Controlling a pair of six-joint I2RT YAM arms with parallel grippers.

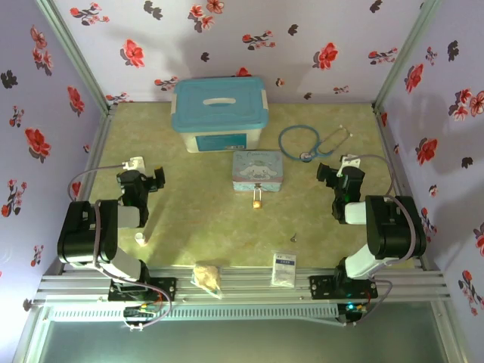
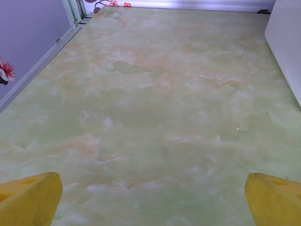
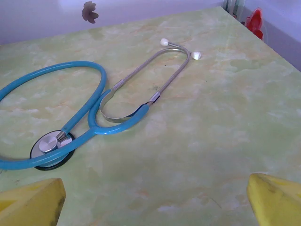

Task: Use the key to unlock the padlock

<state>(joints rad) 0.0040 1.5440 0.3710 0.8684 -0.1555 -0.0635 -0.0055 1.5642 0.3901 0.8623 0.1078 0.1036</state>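
The marbled green desk [image 1: 197, 219] bears everything. The biggest thing on it is a white storage bin with a blue lid [image 1: 219, 113], ahead of the left claw [image 1: 141, 176] and off to its right. In the left wrist view its white wall stands at the right edge.

Both claws hang over the desk with their yellow fingers spread wide, and nothing sits between them. This holds for the left claw [image 2: 153, 197] and the right claw [image 3: 155, 200] alike.

A blue stethoscope [image 3: 51, 143] lies coiled just ahead of the right claw [image 1: 339, 172] and to its left, with its metal earpieces pointing away.

A pastel cartoon tin [image 1: 257, 168] sits between the two claws, slightly nearer the right one.

The padlock [image 1: 258, 201] sits at the tin's near edge, seemingly touching it. It is well apart from both claws and a little behind their fingertips.

The key [image 1: 293, 237] lies flat on bare desk behind the right claw and to its left, apart from the padlock.
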